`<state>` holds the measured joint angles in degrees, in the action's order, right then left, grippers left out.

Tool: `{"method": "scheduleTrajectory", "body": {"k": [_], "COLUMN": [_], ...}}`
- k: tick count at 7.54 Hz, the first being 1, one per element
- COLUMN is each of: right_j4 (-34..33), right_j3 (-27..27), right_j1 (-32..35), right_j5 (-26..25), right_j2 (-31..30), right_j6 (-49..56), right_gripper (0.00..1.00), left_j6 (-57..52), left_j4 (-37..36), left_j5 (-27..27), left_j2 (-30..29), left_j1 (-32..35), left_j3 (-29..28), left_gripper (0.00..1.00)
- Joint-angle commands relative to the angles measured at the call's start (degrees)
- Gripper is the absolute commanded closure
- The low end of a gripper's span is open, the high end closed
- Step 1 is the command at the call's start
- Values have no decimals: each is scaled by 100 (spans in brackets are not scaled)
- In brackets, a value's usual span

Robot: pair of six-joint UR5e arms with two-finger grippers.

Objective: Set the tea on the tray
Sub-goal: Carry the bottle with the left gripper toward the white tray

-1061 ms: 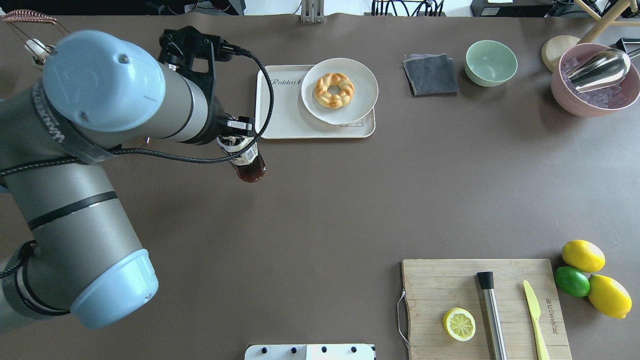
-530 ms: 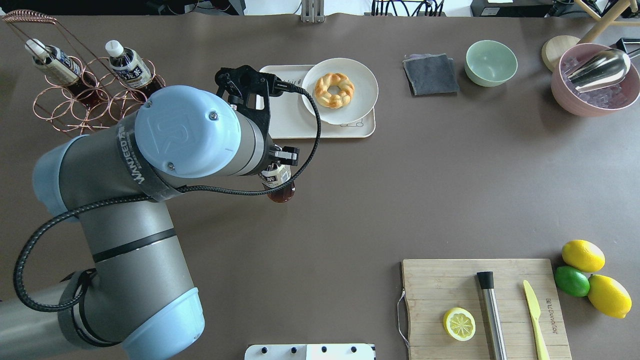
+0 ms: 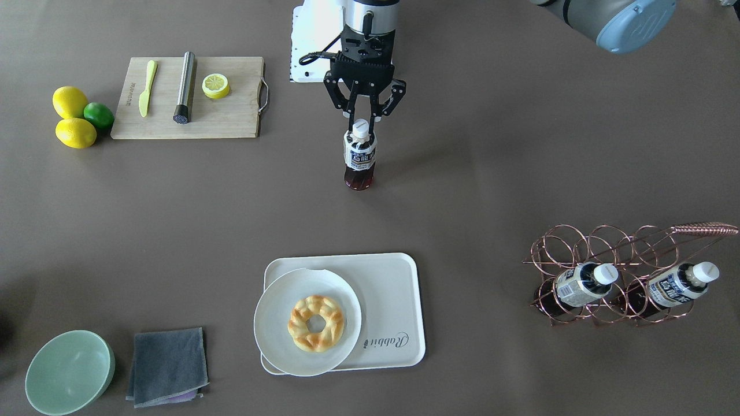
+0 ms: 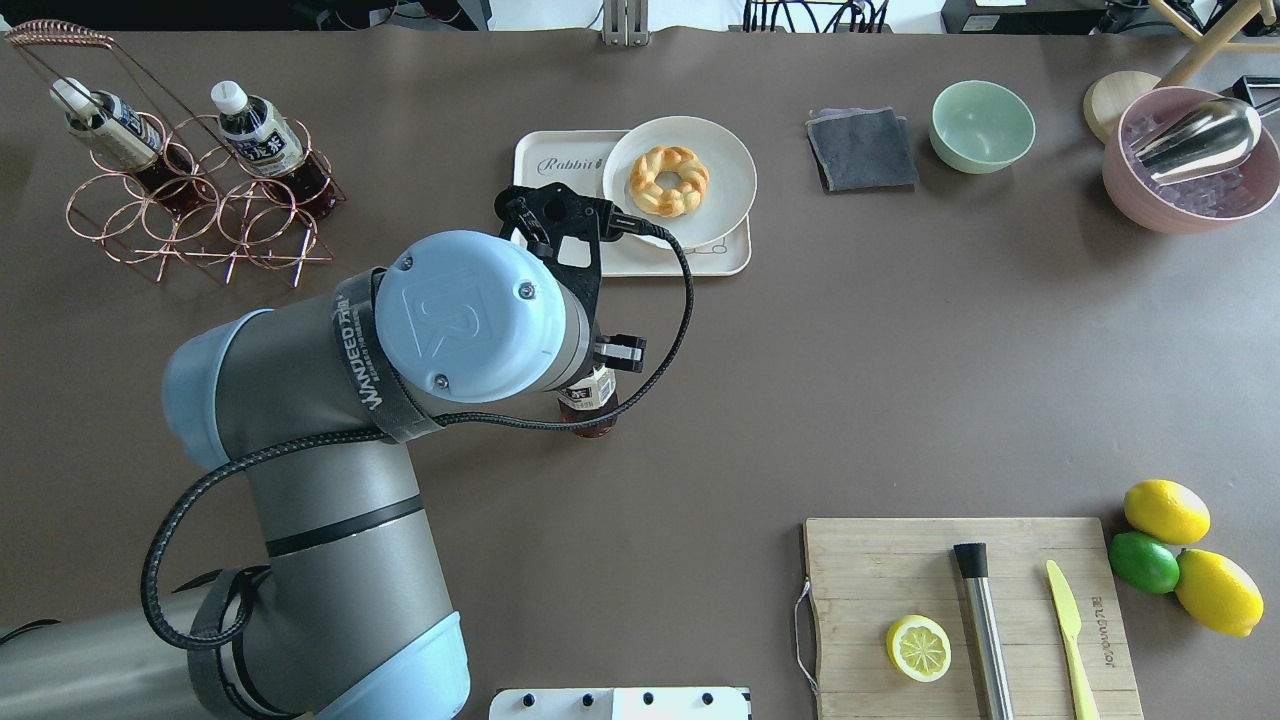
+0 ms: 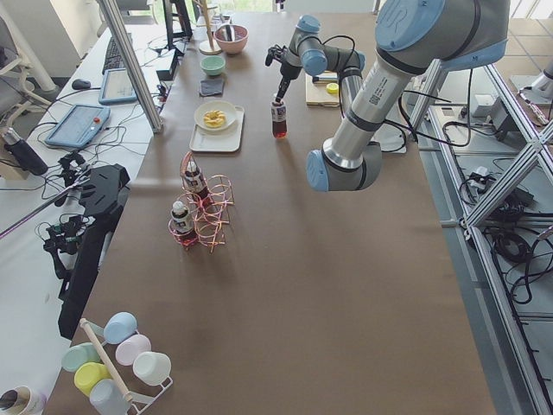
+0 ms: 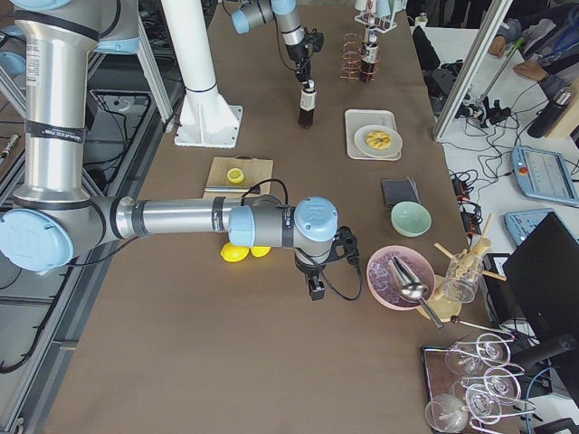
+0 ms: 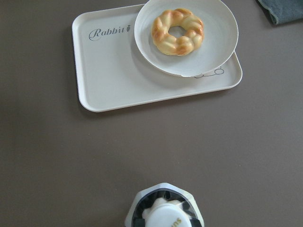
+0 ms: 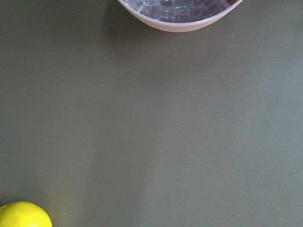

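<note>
My left gripper point(image 3: 360, 122) is shut on the white cap of the tea bottle point(image 3: 359, 159), which hangs upright with dark brown liquid and a blue-white label. I cannot tell whether its base touches the table. In the overhead view the bottle point(image 4: 588, 402) is mostly hidden under my wrist. Its cap point(image 7: 165, 216) shows at the bottom of the left wrist view. The cream "Rabbit" tray point(image 3: 396, 286) point(image 4: 560, 148) point(image 7: 118, 80) lies apart from it, farther from the robot. My right gripper point(image 6: 317, 291) hovers near the pink bowl; I cannot tell if it is open.
A white plate point(image 4: 725, 170) with a doughnut covers the tray's right part. Two alike bottles point(image 4: 258, 125) point(image 4: 100, 115) sit in a copper wire rack point(image 4: 190, 215). A cutting board point(image 4: 1000, 540), lemons point(image 4: 1165, 510), green bowl point(image 4: 982, 125), grey cloth point(image 4: 862, 148) and pink ice bowl point(image 4: 1130, 195) lie to the right.
My left arm has carried the bottle to the right and towards the robot's side, from beside the tray's near-left corner to a spot in front of the tray. The rack is uncovered.
</note>
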<state>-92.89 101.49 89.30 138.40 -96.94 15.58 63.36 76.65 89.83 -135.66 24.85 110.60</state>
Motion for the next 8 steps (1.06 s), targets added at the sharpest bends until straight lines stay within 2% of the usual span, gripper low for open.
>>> {"method": "scheduleTrajectory", "body": {"k": [1, 4, 7, 8], "right_j4": [-1, -1, -1, -1], "right_j3": [3, -6, 20, 20], "right_j1": [9, 0, 0, 0], "right_j5": [11, 20, 20, 29], "right_j2": [-9, -9, 17, 61], "right_j6": [-2, -2, -2, -46], "right_gripper": [0, 0, 0, 0], "left_j6": [9, 71, 123, 158], "left_j4": [17, 43, 52, 61], "left_j5": [-1, 8, 8, 8], "left_j2": [-153, -207, -198, -233], "left_j1": [-15, -76, -86, -86], "left_j3": [-187, -241, -223, -197], "left_gripper": [100, 100, 68, 51]}}
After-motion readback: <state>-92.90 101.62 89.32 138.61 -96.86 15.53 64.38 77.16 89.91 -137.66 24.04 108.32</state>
